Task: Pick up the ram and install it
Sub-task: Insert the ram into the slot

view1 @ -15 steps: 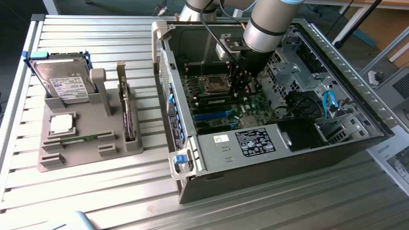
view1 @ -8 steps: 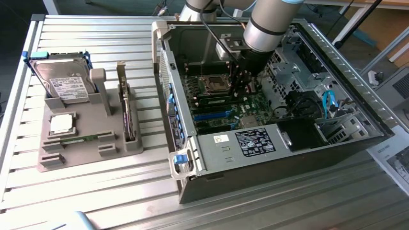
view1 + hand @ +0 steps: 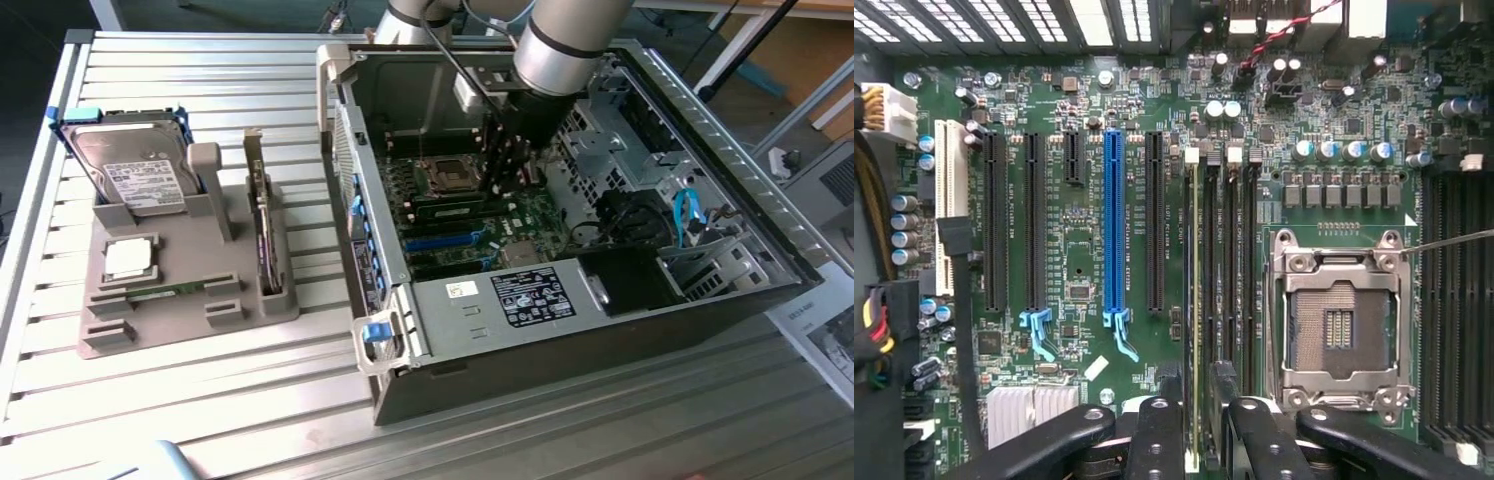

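table: ribbed aluminium slats, carrying the whole lot.
grey holder: sitting at 9 o'clock from the case in the exterior view. Matte plastic with blocky cradles.
hard drive: boxy silver slab with a white label, leaning in the holder's far end.
processor chip: flat silver square, lying in its pocket.
spare stick: thin green strip lying between two cradle blocks, long axis running 9-to-3.
case: open steel tower lying on its side, with the arm reaching in from 12 o'clock.
motherboard: glossy green, carrying rows of long black slots plus one blue slot.
processor socket: shiny steel frame, sitting just beside the memory slots.
ram: you're looking at a thin green board standing on edge in one memory slot. I'm reading that as the one that counts, and it's looking seated to me, though the spare stick is making me hedge.
key relation: it's running right between the fingers, with its long axis stretching away from the gripper toward 9 o'clock in the exterior view.
gripper: hovering over that slot's 3 o'clock end.
fingers: black bolted metal links, standing spread one each side of the board, pinching nothing as far as I can see.
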`<state>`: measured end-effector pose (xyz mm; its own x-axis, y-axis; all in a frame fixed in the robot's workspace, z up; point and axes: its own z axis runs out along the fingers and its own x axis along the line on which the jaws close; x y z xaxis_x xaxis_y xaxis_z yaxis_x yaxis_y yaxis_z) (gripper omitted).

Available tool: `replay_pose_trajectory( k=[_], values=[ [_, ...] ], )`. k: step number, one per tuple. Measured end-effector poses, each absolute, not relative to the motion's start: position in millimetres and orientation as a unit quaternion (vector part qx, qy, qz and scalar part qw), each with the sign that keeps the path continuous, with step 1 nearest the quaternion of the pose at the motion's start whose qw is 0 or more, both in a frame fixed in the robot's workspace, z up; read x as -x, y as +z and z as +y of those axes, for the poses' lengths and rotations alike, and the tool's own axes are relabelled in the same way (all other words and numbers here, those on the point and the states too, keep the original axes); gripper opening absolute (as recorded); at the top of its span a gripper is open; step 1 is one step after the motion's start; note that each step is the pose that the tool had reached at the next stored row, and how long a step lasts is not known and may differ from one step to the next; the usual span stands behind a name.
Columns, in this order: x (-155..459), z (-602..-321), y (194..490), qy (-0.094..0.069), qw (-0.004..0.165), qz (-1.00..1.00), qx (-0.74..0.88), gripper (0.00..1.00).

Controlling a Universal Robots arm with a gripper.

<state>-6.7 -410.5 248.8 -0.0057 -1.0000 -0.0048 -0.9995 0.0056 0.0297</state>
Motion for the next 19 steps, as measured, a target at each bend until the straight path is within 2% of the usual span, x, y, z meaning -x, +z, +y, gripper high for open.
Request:
replay_pose_trajectory(
  k=[19],
  values=[
    [6.7, -410.5, 295.2, -0.012, 0.009, -0.709, -0.705, 0.25]
  ],
)
